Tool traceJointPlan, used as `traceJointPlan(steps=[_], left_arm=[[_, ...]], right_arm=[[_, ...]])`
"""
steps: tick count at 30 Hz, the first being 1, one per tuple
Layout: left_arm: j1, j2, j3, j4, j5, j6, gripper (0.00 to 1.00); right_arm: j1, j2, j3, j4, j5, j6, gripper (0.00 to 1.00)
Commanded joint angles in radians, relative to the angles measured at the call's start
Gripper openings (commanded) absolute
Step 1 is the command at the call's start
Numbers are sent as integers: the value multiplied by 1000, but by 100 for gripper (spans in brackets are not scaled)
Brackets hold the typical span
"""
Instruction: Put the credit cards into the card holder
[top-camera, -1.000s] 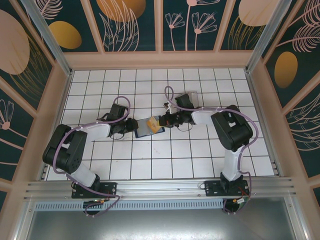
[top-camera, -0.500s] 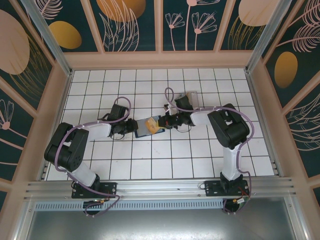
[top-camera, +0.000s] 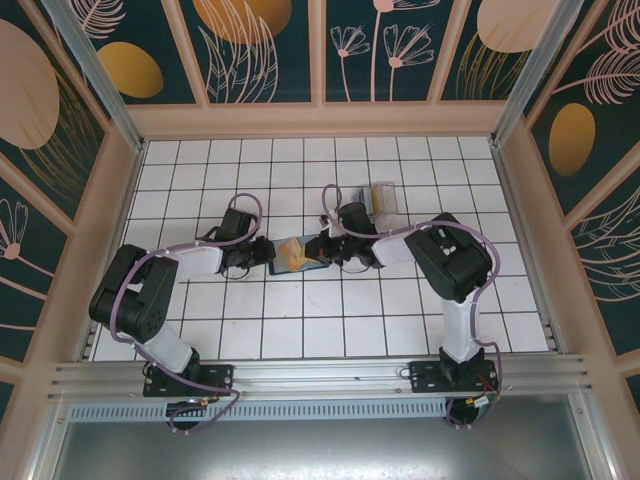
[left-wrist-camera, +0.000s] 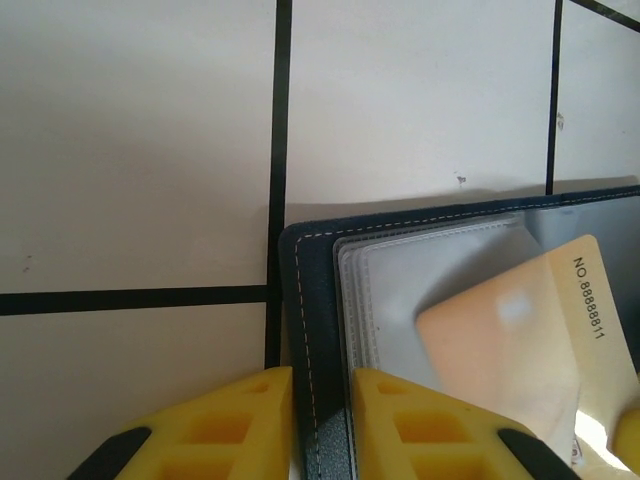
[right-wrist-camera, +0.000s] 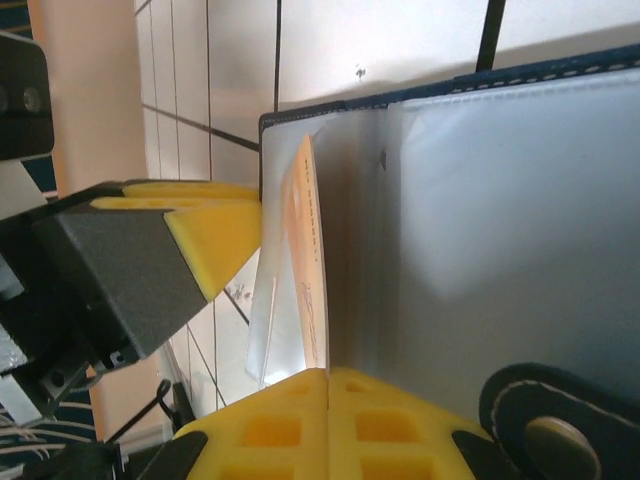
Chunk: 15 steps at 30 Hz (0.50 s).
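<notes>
Straddling the left edge of the card holder (left-wrist-camera: 312, 300), the left tool (left-wrist-camera: 320, 378) has its yellow fingers (left-wrist-camera: 230, 420) close on either side of the navy rim; whether they actually pinch it I cannot tell. The holder lies open mid-bench (top-camera: 300, 330), between the arms. A yellow-orange credit card (left-wrist-camera: 500, 345) sits partly under a clear sleeve (left-wrist-camera: 400, 280). Its right end is clamped in the right tool (right-wrist-camera: 328, 375), which is closed tight on it.

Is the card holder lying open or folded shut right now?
Open. The card holder lies spread flat, its clear sleeves facing up inside the navy cover, with the orange card partly under one.
</notes>
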Motion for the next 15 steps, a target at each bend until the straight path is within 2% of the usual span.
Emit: traceJointPlan(steps=[1,8,15], left_arm=[[-2,8,-3,-18,-15,2,24],[-2,-5,-17,-26,-52,13,24],[-2,5,-26,-20,-56,25,23]], right_arm=[[33,16,-28,84,91,73,0],[45,3,-115,183,181,254,0],[69,-4,-151,229,225,359,0]])
